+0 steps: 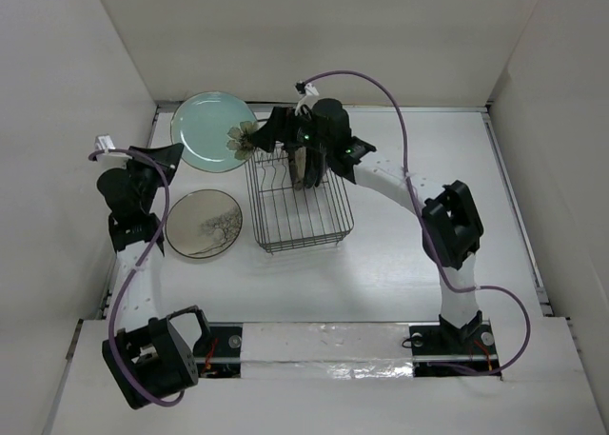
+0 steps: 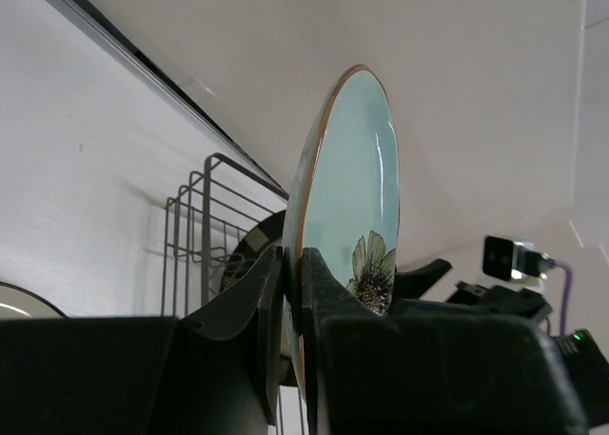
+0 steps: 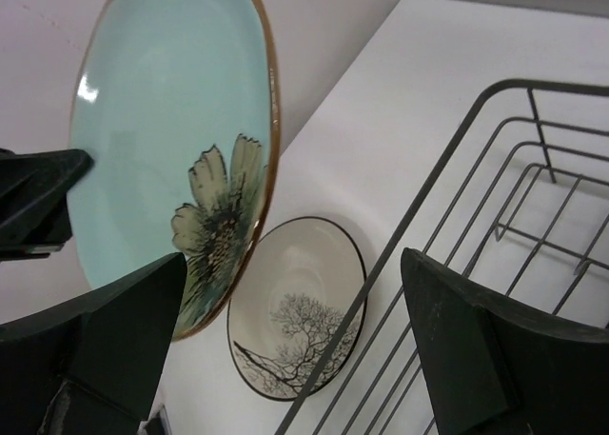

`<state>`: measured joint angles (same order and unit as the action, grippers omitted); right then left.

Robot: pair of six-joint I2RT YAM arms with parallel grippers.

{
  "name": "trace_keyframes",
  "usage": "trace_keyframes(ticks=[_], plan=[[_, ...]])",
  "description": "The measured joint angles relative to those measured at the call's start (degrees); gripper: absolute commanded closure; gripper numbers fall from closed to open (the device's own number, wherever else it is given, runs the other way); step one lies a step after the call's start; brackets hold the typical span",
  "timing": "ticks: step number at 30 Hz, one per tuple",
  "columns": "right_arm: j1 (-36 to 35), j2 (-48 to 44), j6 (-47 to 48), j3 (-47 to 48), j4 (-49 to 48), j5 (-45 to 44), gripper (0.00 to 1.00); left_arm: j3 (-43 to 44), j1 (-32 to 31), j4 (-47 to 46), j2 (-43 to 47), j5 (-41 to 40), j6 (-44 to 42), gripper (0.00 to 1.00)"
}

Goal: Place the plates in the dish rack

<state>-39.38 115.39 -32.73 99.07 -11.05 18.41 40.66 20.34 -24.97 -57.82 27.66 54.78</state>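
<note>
The pale green plate [image 1: 209, 130] with a flower print is lifted and tilted at the back left. My left gripper [image 1: 169, 155] is shut on its rim, and the left wrist view shows the jaws clamped on the edge [image 2: 293, 292] of the plate [image 2: 352, 178]. My right gripper [image 1: 270, 134] is open beside the plate's flower side, above the dish rack's [image 1: 300, 207] left rim. It holds nothing [image 3: 295, 349]. The cream tree plate [image 1: 204, 225] lies flat left of the rack. A dark segmented-rim plate [image 2: 249, 249] stands in the rack, partly hidden. Other plates beside it are partly hidden too.
White walls enclose the table on three sides. The right arm [image 1: 447, 226] arches over the rack's right side. The rack's wire rim [image 3: 457, 168] crosses between the right fingers. The tree plate [image 3: 300, 321] lies below them.
</note>
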Motion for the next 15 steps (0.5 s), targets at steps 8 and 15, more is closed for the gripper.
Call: trace_keyframes(ticks=[8, 15], plan=[[-1.0, 4.1, -2.7, 2.8, -1.4, 5.5, 0.29, -3.4, -0.4, -4.4, 0.7, 5.9, 2.6, 1.00], [-1.0, 4.9, -9.2, 2.3, -8.9, 9.3, 1.00, -7.1, 0.4, -4.2, 1.2, 8.4, 1.7, 1.00]])
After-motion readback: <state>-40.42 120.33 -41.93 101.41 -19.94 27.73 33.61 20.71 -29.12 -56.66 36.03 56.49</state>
